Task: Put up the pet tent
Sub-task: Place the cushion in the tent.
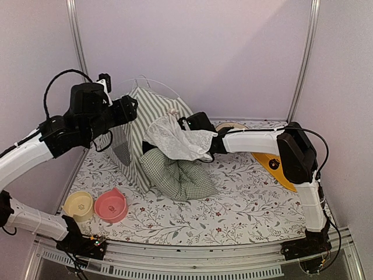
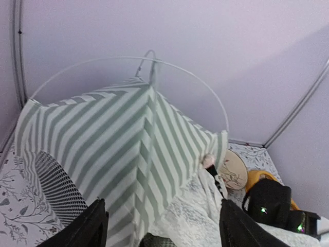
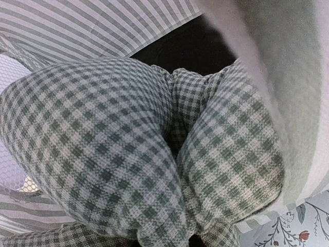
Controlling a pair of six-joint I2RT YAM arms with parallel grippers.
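Striped green-and-white tent [image 1: 145, 125] stands upright; thin poles [image 2: 103, 64] arch over its peak; lace [image 1: 175, 140] drapes its front. The left fingers [image 2: 92, 229] spread wide; right fingers, hidden under lace, pressed together.

- a robot test booth, not a home: plain lilac wall panels [image 1: 192, 52] set in aluminium frame posts [image 1: 78, 52]
- left arm [image 1: 35, 151] and right arm [image 1: 256, 142] bolted to a metal rail [image 1: 192, 256] edging a floral-print tabletop [image 1: 233, 210]

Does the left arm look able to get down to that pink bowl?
Probably yes. The pink bowl sits uncovered on the mat near that arm's base, and the left gripper, up by the pet tent, is open and empty.
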